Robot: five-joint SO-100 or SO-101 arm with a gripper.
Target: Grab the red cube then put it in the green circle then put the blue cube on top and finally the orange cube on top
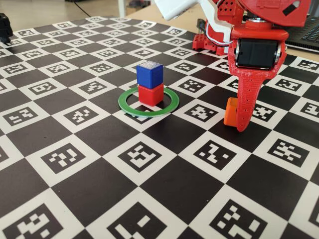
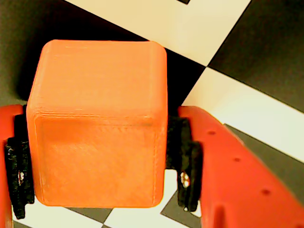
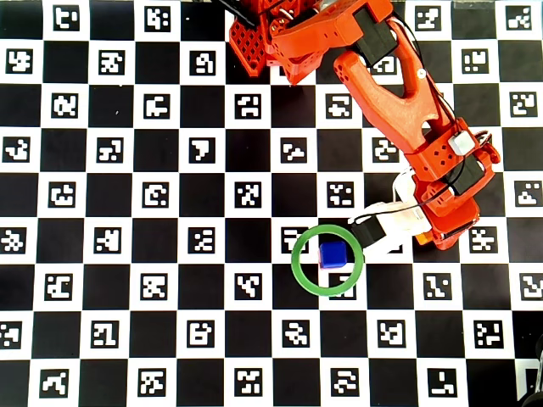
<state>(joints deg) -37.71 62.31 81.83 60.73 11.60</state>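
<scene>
The red cube (image 1: 150, 94) stands inside the green circle (image 1: 149, 113), and the blue cube (image 1: 149, 75) rests squarely on top of it, pale face up. From overhead only the blue cube (image 3: 333, 254) shows within the green circle (image 3: 294, 259); the red one is hidden beneath it. Well to the right of the stack in the fixed view, my gripper (image 1: 235, 119) is shut on the orange cube (image 1: 230, 112), low by the board. In the wrist view the orange cube (image 2: 97, 123) fills the gap of the gripper (image 2: 97, 142), both black pads pressed against its sides.
The black-and-white marker checkerboard (image 1: 149, 179) covers the table. The arm's red base (image 3: 263, 42) stands at the far edge. A dark object (image 1: 5, 27) sits at the back left corner, and a keyboard-like item (image 1: 306, 32) lies at the back right.
</scene>
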